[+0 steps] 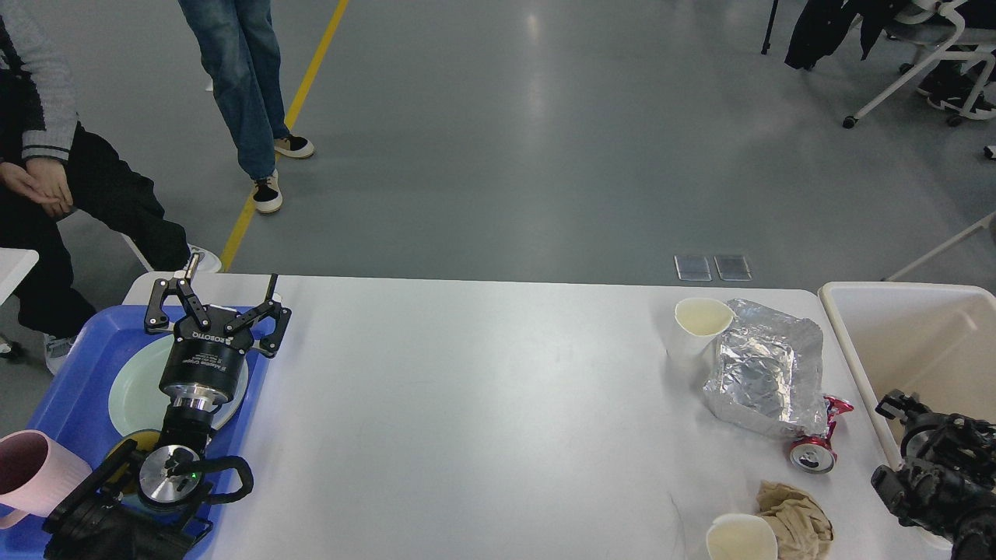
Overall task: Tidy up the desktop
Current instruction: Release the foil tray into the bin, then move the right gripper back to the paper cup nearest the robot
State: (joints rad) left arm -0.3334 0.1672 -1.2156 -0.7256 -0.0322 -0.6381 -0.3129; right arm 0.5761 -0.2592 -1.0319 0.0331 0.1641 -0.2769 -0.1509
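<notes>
1. The desktop [482,420], a large white rectangular tabletop with rounded corners and a matte surface, fills the lower half of the head view from 9 o'clock to 3 o'clock.
2. Left gripper [216,298]: a black 2-finger tool at 9 o'clock, fingers spread apart and holding nothing, poised above the far end of the blue plastic tray [74,365].
3. The tray lies at the left end of the desktop, overhanging its edge. It carries a pale green round plate [136,393], partly covered by the left arm.
4. A pink ceramic mug [31,474] stands at 8 o'clock, at the near left of the tray.
5. Right gripper [906,408]: a dark tool at 4 o'clock, over the near rim of the cream plastic bin [895,311]. Its fingers are spread apart.
6. A white paper cup [700,327] stands upright at 3 o'clock, touching a crumpled silver foil container [766,373] on its right.
7. A crushed red drink can [817,447] lies against the near right corner of the foil container.
8. A crumpled brown paper napkin [797,517] lies at 5 o'clock, touching a second white paper cup [739,538] at the view's lower edge.
</notes>
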